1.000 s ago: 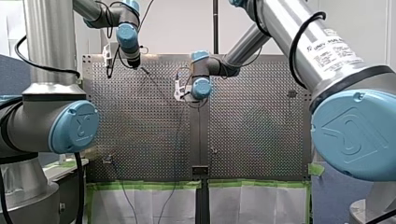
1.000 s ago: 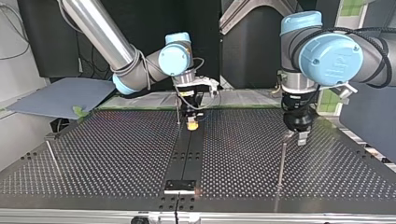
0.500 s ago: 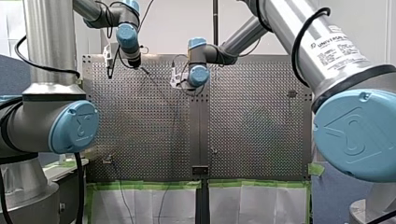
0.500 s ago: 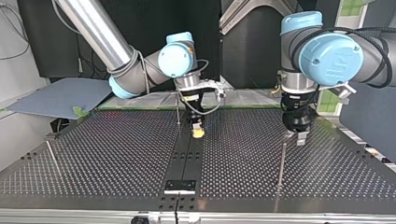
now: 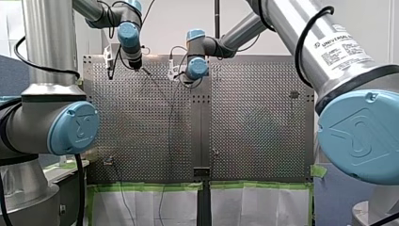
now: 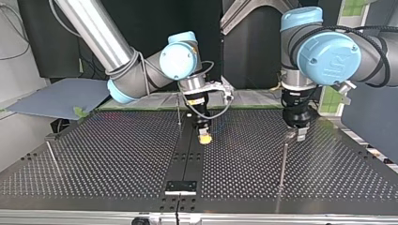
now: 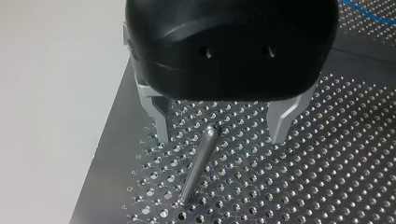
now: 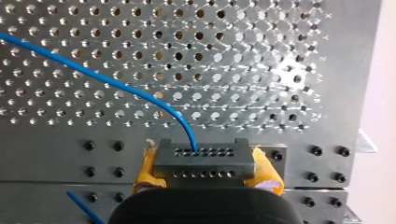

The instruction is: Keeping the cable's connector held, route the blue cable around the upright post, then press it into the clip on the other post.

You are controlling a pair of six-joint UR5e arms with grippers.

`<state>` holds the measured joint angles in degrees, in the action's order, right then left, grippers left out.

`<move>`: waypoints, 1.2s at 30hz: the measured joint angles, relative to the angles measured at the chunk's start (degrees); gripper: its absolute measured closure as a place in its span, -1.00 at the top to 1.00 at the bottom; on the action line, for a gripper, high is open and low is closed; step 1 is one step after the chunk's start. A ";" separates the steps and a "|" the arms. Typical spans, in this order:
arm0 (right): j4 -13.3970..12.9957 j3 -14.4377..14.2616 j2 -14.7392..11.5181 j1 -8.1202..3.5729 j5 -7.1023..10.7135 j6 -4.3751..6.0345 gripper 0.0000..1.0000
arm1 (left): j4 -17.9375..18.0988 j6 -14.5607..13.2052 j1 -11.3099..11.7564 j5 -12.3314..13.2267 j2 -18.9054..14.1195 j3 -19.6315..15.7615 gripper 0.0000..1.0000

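Our right jaws are pinching the grey connector (image 8: 204,163) between yellow pads (image 8: 145,170), low over the middle of the counter (image 6: 94,154). The blue cable (image 8: 102,79) comes out of it and curves away over the holes. Our left jaws are spread wide, one on each side of an upright post (image 7: 198,163), touching nothing. So the holding part is done. We think the cable is not round a post yet. The clip job is not done, and we cannot make out the clip.
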<state>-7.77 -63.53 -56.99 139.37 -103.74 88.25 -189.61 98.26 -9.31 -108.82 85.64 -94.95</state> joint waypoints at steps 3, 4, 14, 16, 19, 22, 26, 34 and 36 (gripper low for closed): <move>0.41 0.38 -0.68 0.09 0.07 0.05 -1.00 | -0.03 0.24 -0.01 0.10 0.00 0.00 1.00; 0.49 0.44 -0.92 0.11 0.11 0.10 -1.00 | -0.03 0.32 -0.01 0.23 0.00 0.01 1.00; 1.28 1.17 -2.97 0.21 1.15 0.44 -1.00 | 0.09 3.00 -0.20 2.01 -0.01 0.02 1.00; 1.74 1.65 -3.18 0.28 1.48 0.45 -1.00 | 0.07 3.38 -0.20 2.14 -0.01 0.00 1.00; 2.45 2.50 -3.36 0.41 1.75 0.46 -1.00 | 0.03 4.14 -0.20 2.23 -0.01 0.00 1.00; 3.27 3.80 -3.42 0.55 2.01 0.53 -1.00 | 0.06 4.51 -0.20 2.26 0.00 0.00 1.00; 4.63 5.55 -3.43 0.76 2.61 0.72 -1.00 | -0.02 4.71 -0.22 2.44 -0.01 0.02 1.00; 5.92 8.01 -3.45 1.19 2.85 0.80 -1.00 | -0.15 7.65 -0.34 5.02 -0.01 0.03 1.00; 5.96 8.25 -3.45 1.26 2.92 0.80 -1.00 | -0.16 8.82 -0.39 6.19 -0.01 0.03 1.00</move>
<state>-1.81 -55.29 -60.44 140.63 -100.82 89.05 -189.78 107.08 -9.70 -102.63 85.64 -94.91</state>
